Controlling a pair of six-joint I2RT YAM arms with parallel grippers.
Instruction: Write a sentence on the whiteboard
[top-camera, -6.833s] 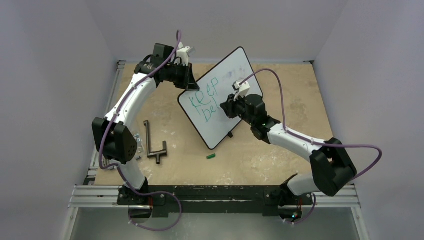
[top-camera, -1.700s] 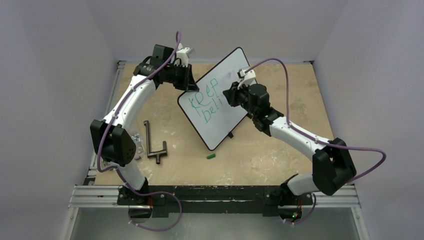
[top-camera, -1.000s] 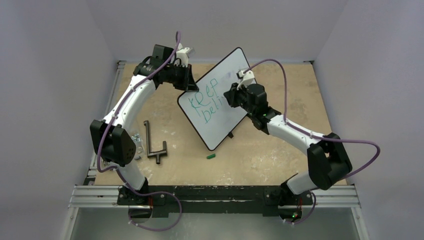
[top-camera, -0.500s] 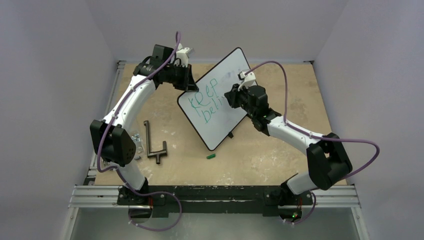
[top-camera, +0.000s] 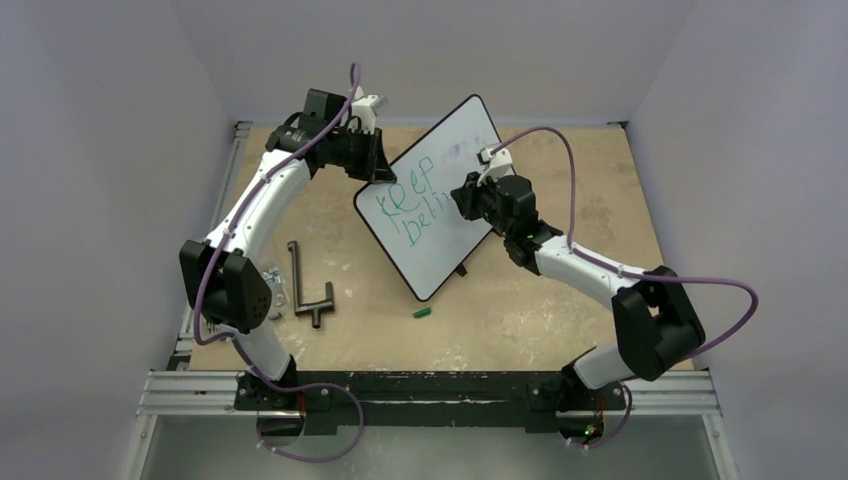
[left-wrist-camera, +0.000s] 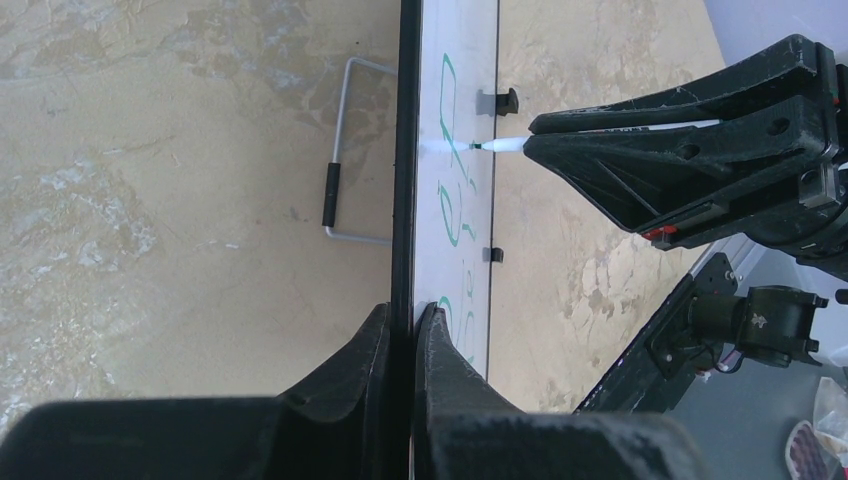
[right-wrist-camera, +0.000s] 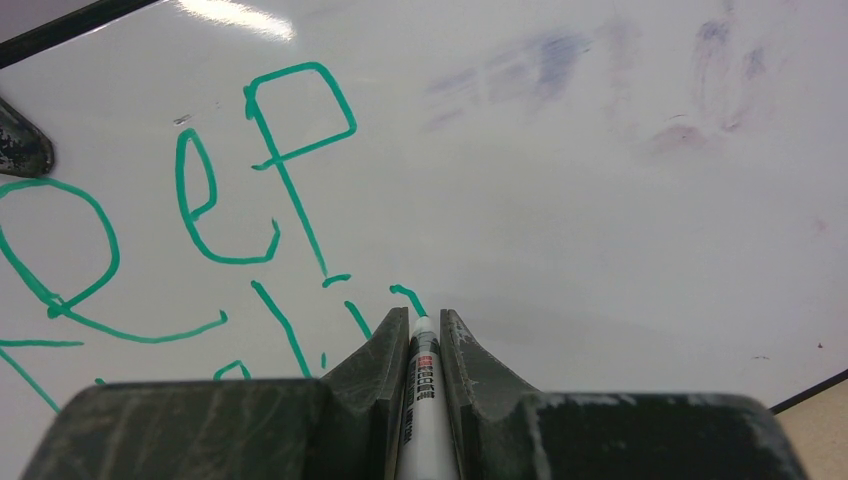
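Observation:
The whiteboard (top-camera: 441, 255) stands tilted at the table's middle back, and my left gripper (top-camera: 378, 166) is shut on its upper left edge. The left wrist view shows the board's black frame (left-wrist-camera: 408, 150) pinched between the jaws of the left gripper (left-wrist-camera: 410, 312). The sentence (top-camera: 411, 201) in green reads "Keep" with "beli" and a fresh stroke below it. My right gripper (right-wrist-camera: 421, 318) is shut on a white marker (right-wrist-camera: 420, 400), whose tip touches the whiteboard (right-wrist-camera: 600, 200) at the end of the second line of the sentence (right-wrist-camera: 290, 160).
A green marker cap (top-camera: 422, 313) lies on the table in front of the board. A black T-shaped tool (top-camera: 305, 290) lies at the left. The board's wire stand (left-wrist-camera: 340, 150) sticks out behind it. Enclosure walls close in on both sides and the back.
My right gripper has crept a little to the right along the second line with the marker, adding a green stroke after "beli". The left arm and the board have stayed still.

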